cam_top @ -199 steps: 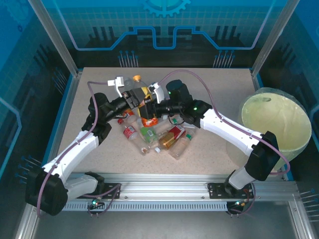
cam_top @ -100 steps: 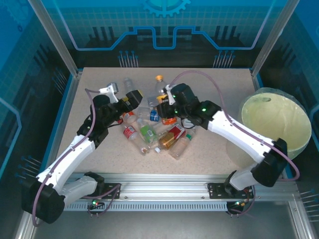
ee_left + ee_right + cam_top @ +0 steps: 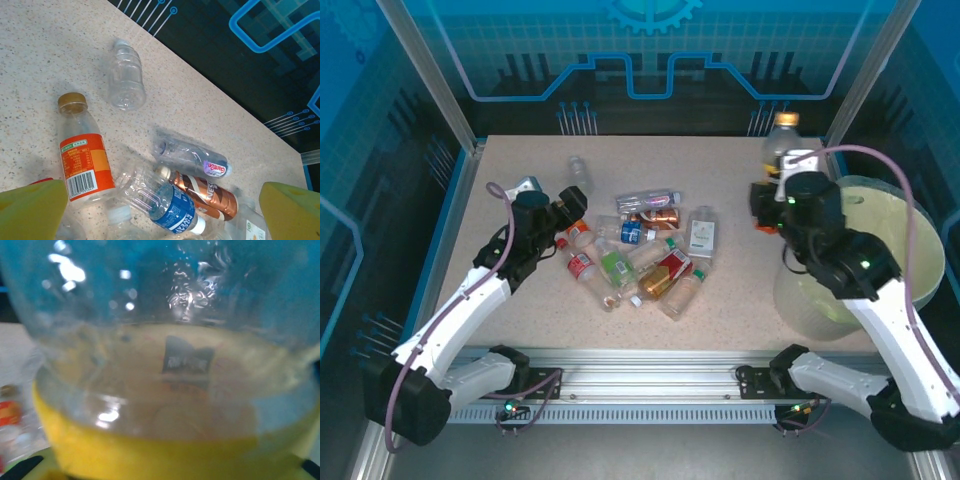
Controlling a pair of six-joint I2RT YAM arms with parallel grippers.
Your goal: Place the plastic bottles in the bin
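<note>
Could miss the large round pale yellow-green bin if let go now: carries the clear plastic bottle with orange cap and yellow label upright, high and just short of the rim on the table side, not yet over the mouth. Could also slip or tip, gripped low on a smooth rounded body with the cap end standing tall above the right gripper. Might snag the thin bag lining on the way in.

Clamps firmly on that bottle, jaws pressed against its sides. Reaches up and out toward the far right corner of the speckled table, forearm crossing the bin in the overhead view.

On the other side, hovers high at the left edge of the heap of small plastic bottles at mid-table, left gripper spread fully wide and holding nothing, yellow-green fingertips flanking an orange-labelled bottle and a blue-labelled one. Would touch nothing by closing there.
</note>
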